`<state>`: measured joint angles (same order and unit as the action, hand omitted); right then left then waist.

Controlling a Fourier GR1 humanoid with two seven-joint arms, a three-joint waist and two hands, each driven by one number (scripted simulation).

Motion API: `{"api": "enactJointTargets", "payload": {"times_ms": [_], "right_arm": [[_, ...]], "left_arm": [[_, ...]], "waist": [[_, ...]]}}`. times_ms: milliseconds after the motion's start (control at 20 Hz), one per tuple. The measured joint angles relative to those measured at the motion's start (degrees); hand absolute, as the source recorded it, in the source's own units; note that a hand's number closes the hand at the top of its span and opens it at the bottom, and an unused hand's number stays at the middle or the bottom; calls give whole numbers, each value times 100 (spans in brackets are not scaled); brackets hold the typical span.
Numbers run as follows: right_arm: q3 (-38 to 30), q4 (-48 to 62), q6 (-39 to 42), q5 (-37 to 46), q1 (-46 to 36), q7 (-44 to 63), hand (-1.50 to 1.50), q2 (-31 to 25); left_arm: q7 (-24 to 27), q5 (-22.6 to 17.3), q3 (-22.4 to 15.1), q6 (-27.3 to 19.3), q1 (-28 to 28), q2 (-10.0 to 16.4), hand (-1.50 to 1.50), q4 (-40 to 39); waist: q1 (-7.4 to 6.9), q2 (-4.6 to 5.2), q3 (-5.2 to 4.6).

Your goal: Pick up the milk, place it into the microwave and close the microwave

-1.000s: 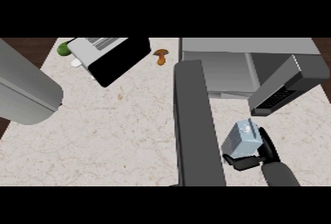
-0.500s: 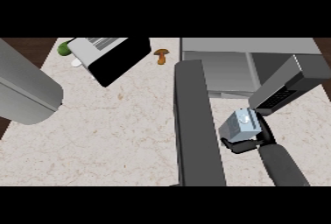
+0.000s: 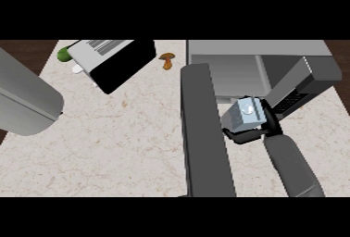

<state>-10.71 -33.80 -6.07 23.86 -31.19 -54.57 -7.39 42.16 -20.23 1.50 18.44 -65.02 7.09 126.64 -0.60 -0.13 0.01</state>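
Observation:
The milk (image 3: 245,115) is a pale blue-grey carton with a round cap, held just above the counter in front of the microwave's opening. My right hand (image 3: 257,133) is curled round its near side, black fingers showing below and to the right of it. The microwave (image 3: 259,52) sits at the back right with its grey cavity (image 3: 236,77) open toward me. Its open door (image 3: 205,139) is a long dark slab running down the view, just left of the carton. A big grey cylindrical object stands at the left edge.
A black and white boxy appliance (image 3: 113,58) lies tilted at the back left of the speckled counter (image 3: 116,148). A green item (image 3: 64,54) and a small white one (image 3: 77,69) sit beside it. A brown mushroom (image 3: 166,60) lies next to the microwave.
My right hand has carried the milk away from me and slightly left, from the near right of the counter up to the mouth of the microwave. The door has not moved.

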Motion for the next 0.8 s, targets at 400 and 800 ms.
{"api": "enactJointTargets", "payload": {"times_ms": [400,800], "right_arm": [[40,-144,-130,39,-821,1194,150,60],[-138,978,-701,261,-1847,1532,150,-135]], "left_arm": [[-123,18,154,108,151,-75,-150,-172],[-303,-110,407,214,593,23,-150,-479]], "waist": [[-42,17,0],[-187,90,7]]}}
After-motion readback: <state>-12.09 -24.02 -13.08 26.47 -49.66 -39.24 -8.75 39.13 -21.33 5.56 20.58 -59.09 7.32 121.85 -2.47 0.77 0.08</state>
